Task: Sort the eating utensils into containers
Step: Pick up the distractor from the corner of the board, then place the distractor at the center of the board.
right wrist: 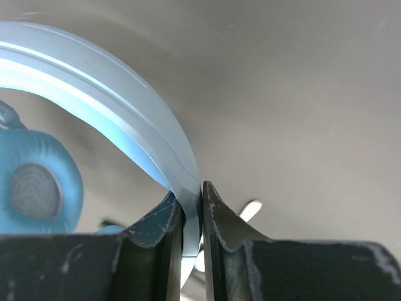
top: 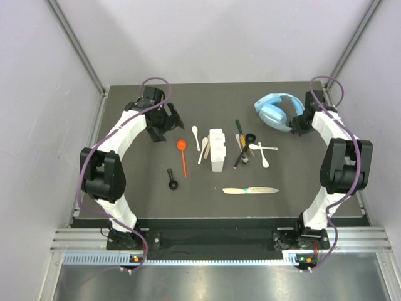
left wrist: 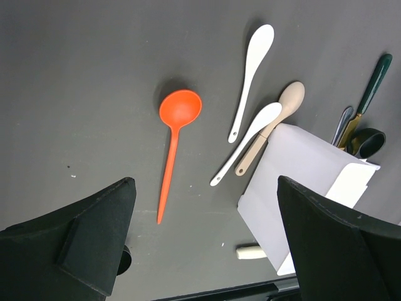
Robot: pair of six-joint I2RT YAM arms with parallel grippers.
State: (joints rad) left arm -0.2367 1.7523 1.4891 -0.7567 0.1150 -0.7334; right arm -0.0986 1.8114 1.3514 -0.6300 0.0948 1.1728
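The white divided caddy (top: 217, 149) (left wrist: 301, 182) stands mid-table. Left of it lie an orange-red spoon (top: 182, 152) (left wrist: 175, 135), two white spoons (top: 195, 134) (left wrist: 252, 75) and a beige spoon (left wrist: 277, 122). A black scoop (top: 171, 180) lies nearer the front, and a wooden-handled knife (top: 250, 190) lies in front of the caddy. More utensils (top: 243, 147) and white spoons (top: 263, 150) lie right of it. My left gripper (top: 170, 120) (left wrist: 205, 185) hangs open above the table, behind the orange spoon. My right gripper (top: 299, 122) (right wrist: 191, 191) is shut on the band of the light-blue headphones (top: 276, 111) (right wrist: 125, 94).
The headphones sit at the back right, close to the right-hand pile of utensils. The dark mat (top: 125, 200) ends at metal rails on both sides and at the front, with pale walls around.
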